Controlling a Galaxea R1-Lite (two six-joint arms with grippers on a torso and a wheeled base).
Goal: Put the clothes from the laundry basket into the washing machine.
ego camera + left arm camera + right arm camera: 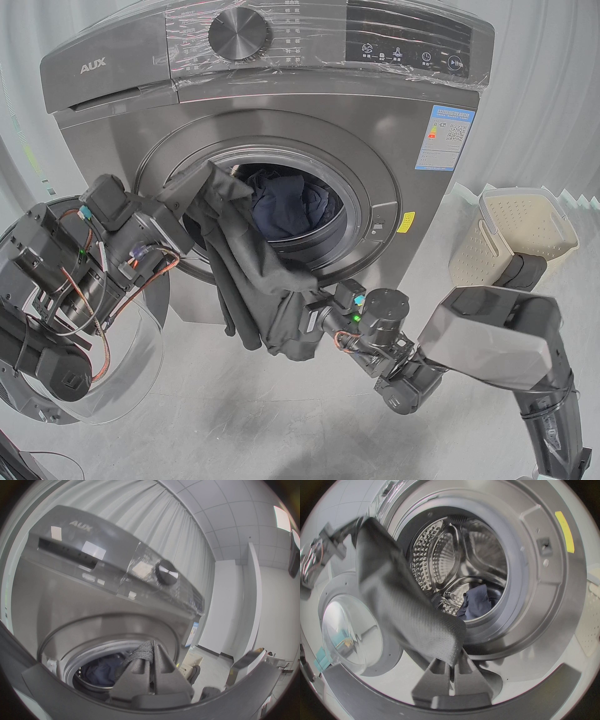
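Observation:
A dark grey garment point(250, 262) hangs stretched in front of the washing machine's point(269, 125) open drum. My left gripper point(203, 172) is shut on its upper corner at the drum's left rim; the cloth point(142, 650) shows pinched between the fingers. My right gripper point(309, 312) is shut on the garment's lower part, below the drum opening, with grey cloth point(412, 605) running up from its closed fingers point(462, 664). A dark blue garment point(284, 203) lies inside the drum, also visible as dark blue cloth point(475, 602). The cream laundry basket point(512, 234) stands on the floor to the right.
The round glass door point(119, 350) stands swung open at the left, behind my left arm. Grey floor point(250, 412) lies in front of the machine. White curtains hang behind it.

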